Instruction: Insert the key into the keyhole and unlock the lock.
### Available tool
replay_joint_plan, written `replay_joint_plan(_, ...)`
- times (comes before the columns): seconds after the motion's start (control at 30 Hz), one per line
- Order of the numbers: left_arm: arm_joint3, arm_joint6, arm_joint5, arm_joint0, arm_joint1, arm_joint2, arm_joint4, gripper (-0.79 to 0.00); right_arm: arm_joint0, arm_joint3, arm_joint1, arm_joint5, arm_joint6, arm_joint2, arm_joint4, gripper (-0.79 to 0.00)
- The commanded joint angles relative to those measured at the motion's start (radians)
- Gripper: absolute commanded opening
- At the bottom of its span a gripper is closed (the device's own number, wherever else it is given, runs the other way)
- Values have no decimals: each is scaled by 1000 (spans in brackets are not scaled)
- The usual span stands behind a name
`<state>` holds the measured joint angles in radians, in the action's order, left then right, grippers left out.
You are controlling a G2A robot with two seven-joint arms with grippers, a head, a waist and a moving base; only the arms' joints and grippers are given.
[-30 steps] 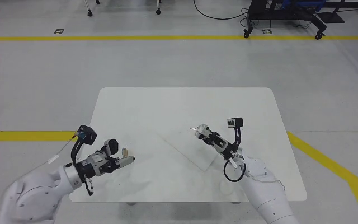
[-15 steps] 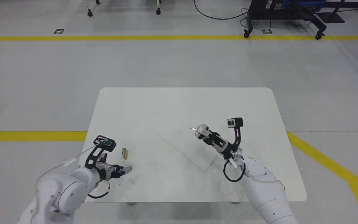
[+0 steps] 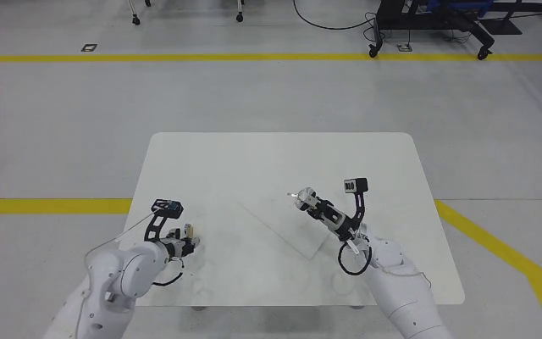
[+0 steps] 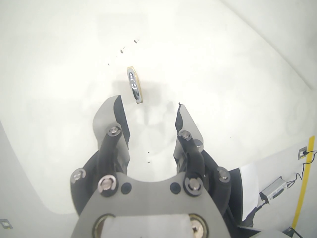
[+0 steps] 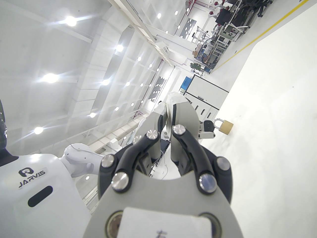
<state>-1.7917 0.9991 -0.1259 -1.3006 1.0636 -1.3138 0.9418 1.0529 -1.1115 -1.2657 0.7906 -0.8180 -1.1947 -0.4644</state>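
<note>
**Change.** Within the last second the left arm has folded in toward the table's 8 o'clock corner and turned its wrist. This brings the left gripper (image 3: 183,246) up to the lock (image 3: 191,230) from the lock's 7 o'clock side. The right arm has not moved. The lock is probably about to be gripped and steadied; insertion has not begun.

**State.** The left gripper (image 4: 149,105) is about half open and holds nothing. The lock (image 4: 134,85) stands on edge on the table (image 4: 223,50), just beyond one fingertip and outside the gap. The jaws therefore probably need a short forward reach as they close. The right gripper (image 3: 306,201) is closed on the key (image 3: 294,196) over the table's middle, at 3 o'clock from the lock and well apart.

**Room.** The lock sits nearer the table's 9 o'clock edge than its centre, with margin on every side. The surface between lock and key leaves an unobstructed approach path.
</note>
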Motion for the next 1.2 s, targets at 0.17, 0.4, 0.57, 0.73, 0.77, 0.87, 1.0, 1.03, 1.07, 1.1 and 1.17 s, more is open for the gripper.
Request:
replay_joint_plan(0.17,28,-64,-9,23,7,10,5,-416,0,0,0,0,0,0,0,-785)
replay_joint_plan(0.4,73,-91,-4,42,12,24,-1,-493,0,0,0,0,0,0,0,-785)
replay_joint_plan(0.57,80,-99,-9,41,14,24,5,-573,0,0,0,0,0,0,0,-785)
replay_joint_plan(0.73,68,-127,14,31,13,12,17,-785,0,0,0,0,0,0,0,-785)
replay_joint_plan(0.77,62,-135,18,26,12,8,20,-785,0,0,0,0,0,0,0,-785)
replay_joint_plan(0.87,50,-146,38,15,10,1,37,-785,0,0,0,0,0,0,0,-785)
replay_joint_plan(1.0,41,-152,80,12,9,6,57,-785,0,0,0,0,0,0,0,-785)
replay_joint_plan(1.03,42,-153,92,12,9,10,62,-785,0,0,0,0,0,0,0,-785)
replay_joint_plan(1.07,42,-155,106,14,9,16,75,-785,0,0,0,0,0,0,0,-785)
replay_joint_plan(1.1,44,-158,116,17,9,23,90,-785,0,0,0,0,0,0,0,-785)
replay_joint_plan(1.17,55,-163,133,24,11,40,109,-785,0,0,0,0,0,0,0,-785)
